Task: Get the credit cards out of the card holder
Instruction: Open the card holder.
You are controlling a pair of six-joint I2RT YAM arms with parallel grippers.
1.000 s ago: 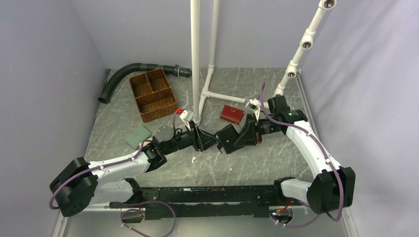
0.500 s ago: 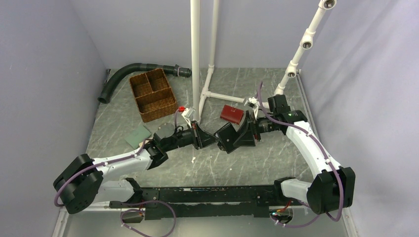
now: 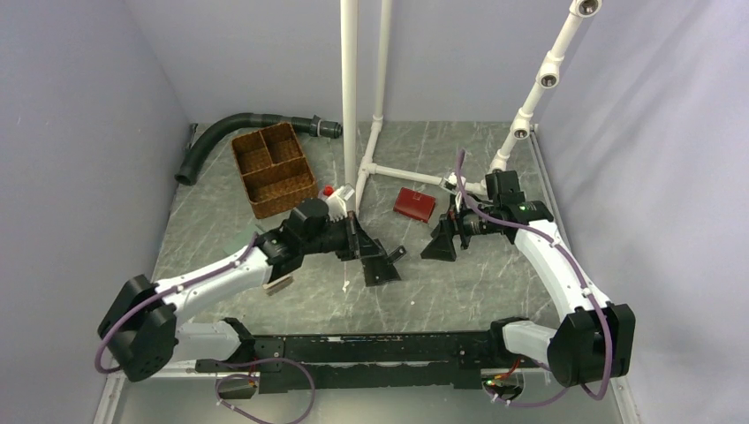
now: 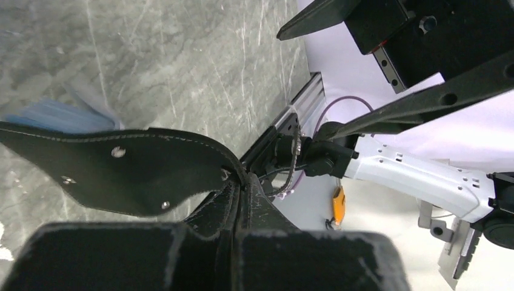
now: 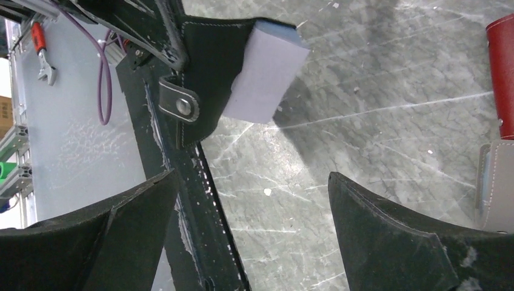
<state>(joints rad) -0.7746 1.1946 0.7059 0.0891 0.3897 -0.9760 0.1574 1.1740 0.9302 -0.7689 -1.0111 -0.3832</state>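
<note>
L hand (image 3: 363, 250) grips card holder (image 3: 382, 266), long axis diag, near-right.

No legible text, label, brand mark, number or sign in any of the three views.

Card holder (image 5: 212, 66), upper left of the right wrist view: black outer face with stitching and a snap stud, no print readable. The pale panel on it is blank.

Red wallet (image 5: 502, 66), right edge of the same view: plain face, nothing readable.

Top view: too coarse to resolve any marking on the surface (image 3: 495, 283).
</note>
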